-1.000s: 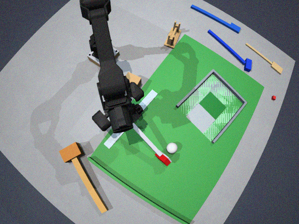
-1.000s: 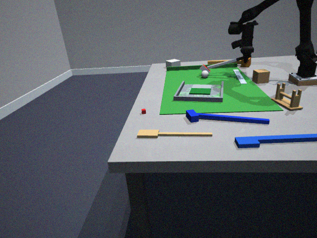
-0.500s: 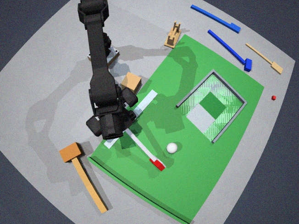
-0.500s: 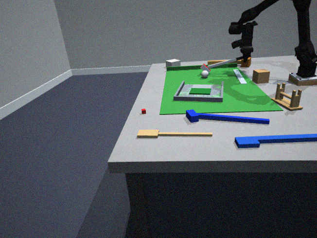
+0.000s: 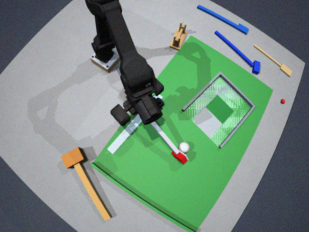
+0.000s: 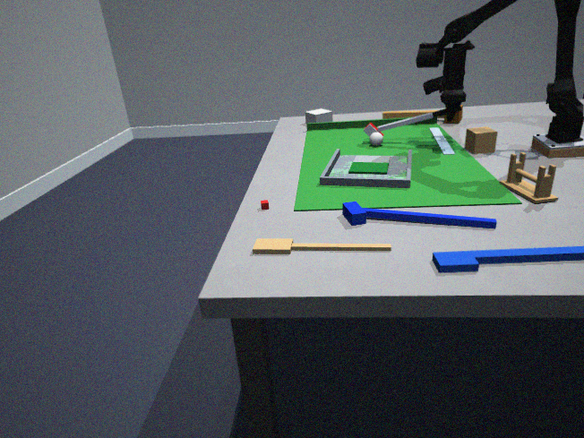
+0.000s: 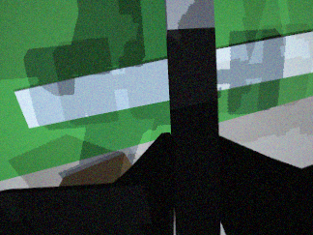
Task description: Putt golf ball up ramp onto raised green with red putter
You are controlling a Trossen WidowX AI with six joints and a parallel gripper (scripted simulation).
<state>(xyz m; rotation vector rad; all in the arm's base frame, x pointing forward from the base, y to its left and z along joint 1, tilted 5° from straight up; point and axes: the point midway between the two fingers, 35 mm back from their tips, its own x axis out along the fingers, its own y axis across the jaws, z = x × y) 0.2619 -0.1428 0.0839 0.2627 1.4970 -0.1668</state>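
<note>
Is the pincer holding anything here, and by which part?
Yes: the pincer grips the putter at the top end of its shaft, red head down by the ball.

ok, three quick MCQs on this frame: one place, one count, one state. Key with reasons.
1. Where is the golf ball?
A. on the raised green
B. on the green mat beside the putter's red head
C. off the mat

2. How many blue clubs lie on the table?
A. one
B. two
C. three

3. The gripper is:
A. open
B. shut on nothing
C. shut on the red putter

Key: B, the ball sits by the red head, short of the walled green; B, two blue clubs lie beyond the mat; C, the putter's shaft runs out from the closed fingers.
</note>
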